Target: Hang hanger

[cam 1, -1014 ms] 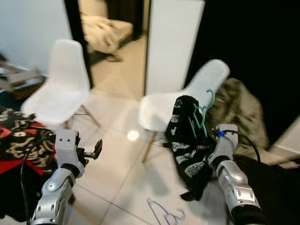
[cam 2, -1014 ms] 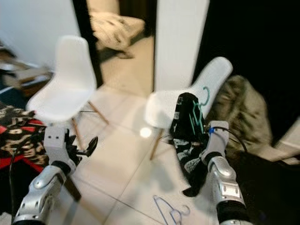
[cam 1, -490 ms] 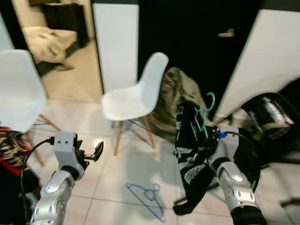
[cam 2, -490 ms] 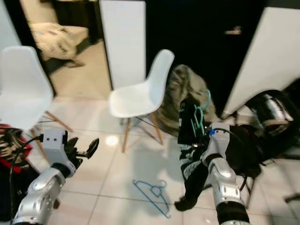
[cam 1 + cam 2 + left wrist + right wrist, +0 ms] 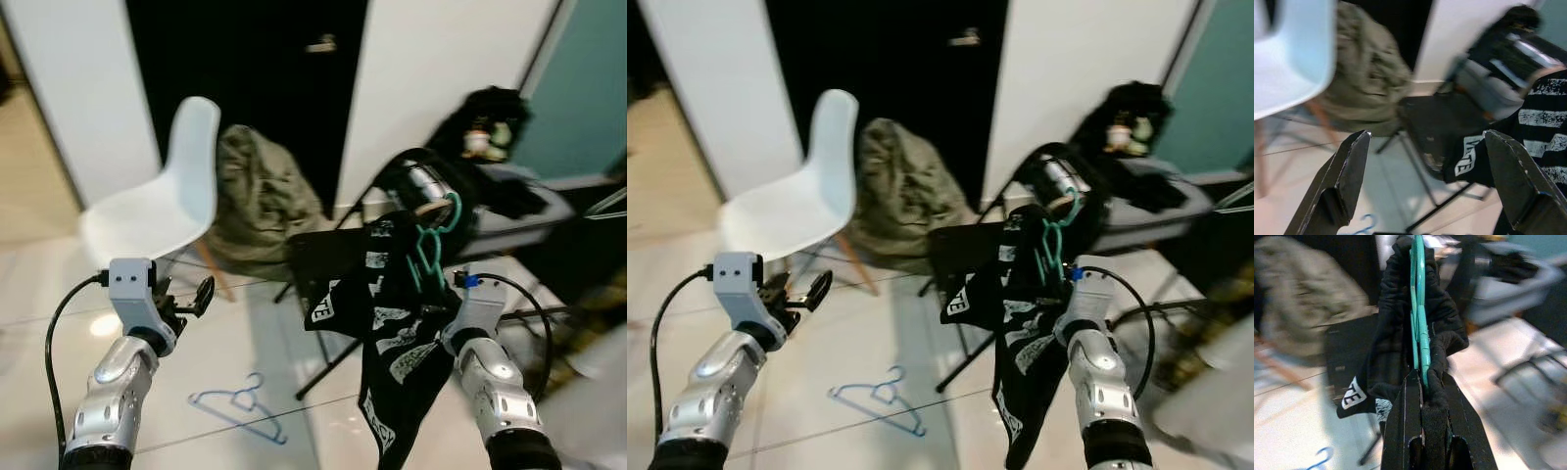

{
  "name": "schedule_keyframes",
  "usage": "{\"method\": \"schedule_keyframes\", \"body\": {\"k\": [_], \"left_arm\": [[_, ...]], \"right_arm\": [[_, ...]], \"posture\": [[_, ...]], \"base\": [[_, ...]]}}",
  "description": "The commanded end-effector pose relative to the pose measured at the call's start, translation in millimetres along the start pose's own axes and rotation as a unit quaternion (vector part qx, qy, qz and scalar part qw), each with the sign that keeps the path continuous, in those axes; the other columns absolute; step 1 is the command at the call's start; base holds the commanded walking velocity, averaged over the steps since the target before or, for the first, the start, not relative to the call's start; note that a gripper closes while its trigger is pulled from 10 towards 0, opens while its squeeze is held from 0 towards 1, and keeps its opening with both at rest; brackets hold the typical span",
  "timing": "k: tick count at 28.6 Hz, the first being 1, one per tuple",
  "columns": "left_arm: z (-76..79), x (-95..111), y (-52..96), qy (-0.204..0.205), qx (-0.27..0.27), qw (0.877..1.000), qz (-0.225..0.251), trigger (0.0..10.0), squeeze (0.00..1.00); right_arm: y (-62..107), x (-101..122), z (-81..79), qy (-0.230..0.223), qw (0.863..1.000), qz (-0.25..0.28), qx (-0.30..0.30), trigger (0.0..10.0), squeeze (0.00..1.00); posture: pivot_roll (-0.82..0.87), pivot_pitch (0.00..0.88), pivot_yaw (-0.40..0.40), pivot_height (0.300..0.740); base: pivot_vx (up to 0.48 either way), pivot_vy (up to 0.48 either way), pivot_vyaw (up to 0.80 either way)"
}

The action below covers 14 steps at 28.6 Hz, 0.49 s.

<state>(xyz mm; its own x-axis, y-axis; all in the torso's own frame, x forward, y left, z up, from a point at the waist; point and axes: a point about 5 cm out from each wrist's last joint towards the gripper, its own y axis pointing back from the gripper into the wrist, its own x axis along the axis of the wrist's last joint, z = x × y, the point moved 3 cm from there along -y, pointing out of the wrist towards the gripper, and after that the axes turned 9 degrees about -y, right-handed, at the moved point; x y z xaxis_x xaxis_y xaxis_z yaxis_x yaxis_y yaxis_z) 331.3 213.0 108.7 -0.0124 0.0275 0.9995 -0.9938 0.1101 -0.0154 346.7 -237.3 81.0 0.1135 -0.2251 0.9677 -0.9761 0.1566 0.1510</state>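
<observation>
A teal hanger (image 5: 428,248) carries a black garment with white print (image 5: 392,333) that droops toward the floor. My right gripper (image 5: 1422,382) is shut on the hanger's lower part, with cloth bunched around its fingers; the hook points up. My left gripper (image 5: 188,299) is held out low on the left, open and empty, its fingers (image 5: 1347,171) spread wide. A second, blue hanger (image 5: 238,408) lies flat on the pale tiles between my arms.
A white shell chair (image 5: 162,201) stands to the left, an olive coat (image 5: 257,201) heaped against it. A black folding chair (image 5: 328,264) is straight ahead. Dark clutter and the folding chair's shiny backrest sit to the right, before white panels and a dark doorway.
The camera has swung right: the white chair slid to the left and the folding chair and right-hand clutter came into view. Both grippers keep their pose; the right still holds the hanger.
</observation>
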Motion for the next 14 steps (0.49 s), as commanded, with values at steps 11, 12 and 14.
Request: {"method": "schedule_keyframes", "body": {"k": [11,12,14], "left_arm": [[3.2,-8.1,2.3,0.001,-0.014,1.0,-0.011,10.0,0.0],[2.3,-8.4,2.2,0.002,-0.011,1.0,-0.011,10.0,0.0],[1.5,-8.6,2.1,0.004,-0.009,1.0,-0.011,10.0,0.0]], "right_arm": [[-1.8,16.0,16.2,-0.007,0.998,0.037,-0.055,10.0,0.0],[-1.8,15.6,16.0,-0.008,0.998,0.036,-0.055,10.0,0.0],[-1.9,15.3,15.9,-0.009,0.998,0.035,-0.055,10.0,0.0]], "posture": [[-0.02,0.007,-0.052,0.74],[-0.02,0.007,-0.052,0.74],[-0.02,0.006,-0.052,0.74]], "base": [[0.0,0.0,-0.79],[0.0,0.0,-0.79],[0.0,0.0,-0.79]]}}
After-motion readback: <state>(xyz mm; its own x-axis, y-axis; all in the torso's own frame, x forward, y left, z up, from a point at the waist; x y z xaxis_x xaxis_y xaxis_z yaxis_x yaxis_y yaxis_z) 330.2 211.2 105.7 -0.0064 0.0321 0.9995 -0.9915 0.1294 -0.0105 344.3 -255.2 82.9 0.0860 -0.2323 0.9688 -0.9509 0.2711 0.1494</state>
